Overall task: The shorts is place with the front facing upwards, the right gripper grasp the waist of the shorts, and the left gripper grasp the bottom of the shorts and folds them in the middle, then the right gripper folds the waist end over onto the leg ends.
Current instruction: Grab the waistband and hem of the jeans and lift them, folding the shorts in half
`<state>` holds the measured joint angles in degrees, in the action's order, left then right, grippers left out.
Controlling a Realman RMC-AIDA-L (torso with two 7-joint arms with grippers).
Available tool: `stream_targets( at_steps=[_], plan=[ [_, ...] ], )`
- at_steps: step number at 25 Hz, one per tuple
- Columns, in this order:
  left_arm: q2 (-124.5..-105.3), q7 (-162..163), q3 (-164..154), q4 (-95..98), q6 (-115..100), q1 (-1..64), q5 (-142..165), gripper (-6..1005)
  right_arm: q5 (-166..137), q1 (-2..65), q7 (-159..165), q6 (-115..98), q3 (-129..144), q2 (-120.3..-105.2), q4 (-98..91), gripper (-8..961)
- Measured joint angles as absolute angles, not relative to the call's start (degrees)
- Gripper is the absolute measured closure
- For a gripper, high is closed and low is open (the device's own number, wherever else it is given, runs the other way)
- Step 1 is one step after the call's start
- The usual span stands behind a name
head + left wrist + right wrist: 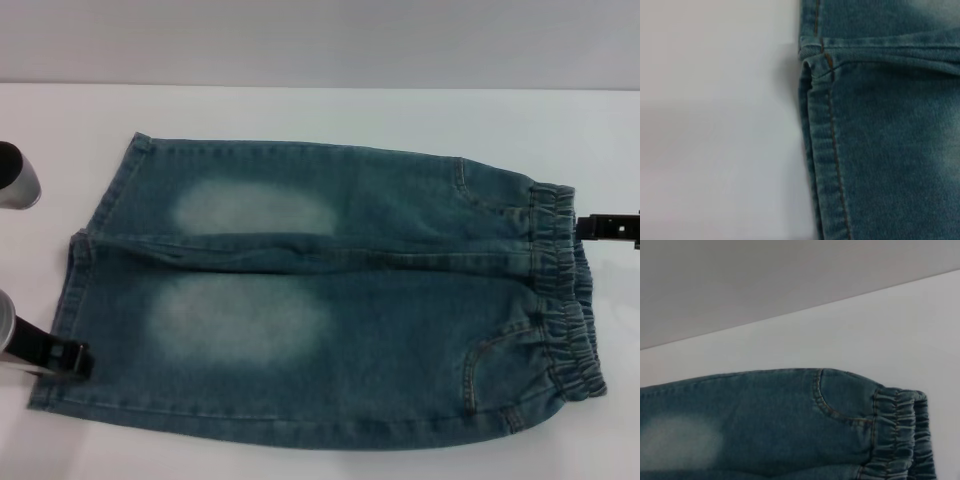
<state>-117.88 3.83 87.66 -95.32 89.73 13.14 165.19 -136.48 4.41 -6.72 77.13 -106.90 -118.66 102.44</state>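
1. Shorts: blue denim, spread flat and front-up on the white table, lying crosswise in the head view, with a pale faded patch on each thigh.
2. Waist: puckered elastic band at the 3 o'clock end of the shorts. A curved pocket seam sits just inside it, also seen in the right wrist view.
3. Hems: two flat stitched leg ends at the 9 o'clock end, side by side. The gap between the legs runs along the middle of the garment. The left wrist view shows the tan stitching along one hem and bare table beside it.
4. Left gripper: black claw at about 8 o'clock from the shorts' centre, at the edge of the nearer leg's hem, with its silver wrist off toward the frame edge. Whether its fingers are spread or closed on the denim cannot be told.
5. Right gripper: black tip at 3 o'clock, just beside the waist near its far part. It is held up clear of the band, but how its fingers stand cannot be told.
6. Silver-and-black cylinder: at about 10 o'clock from the centre, apart from the shorts, at the frame's edge.
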Motion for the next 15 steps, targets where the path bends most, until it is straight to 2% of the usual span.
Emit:
stream_targets(
  at_steps=[1,4,10,15],
  plan=[
    [-117.89,3.86,87.86,-95.26,89.74,13.28,165.24,417,-136.48,4.48,-6.73,77.13,-106.93,-118.63,102.37,147],
    [-117.91,4.09,87.96,-95.19,90.25,13.59,165.42,590,-136.56,4.62,-6.74,77.14,-106.97,-118.53,102.25,147],
    [-117.8,4.6,87.64,-98.7,93.13,13.63,165.55,761,-136.82,4.8,-6.8,77.17,-107.15,-118.47,102.18,147],
    [-117.69,5.02,87.63,-98.49,93.47,13.08,165.59,771,-136.89,5.18,-7.04,77.18,-107.27,-118.47,101.92,147]
  ],
)
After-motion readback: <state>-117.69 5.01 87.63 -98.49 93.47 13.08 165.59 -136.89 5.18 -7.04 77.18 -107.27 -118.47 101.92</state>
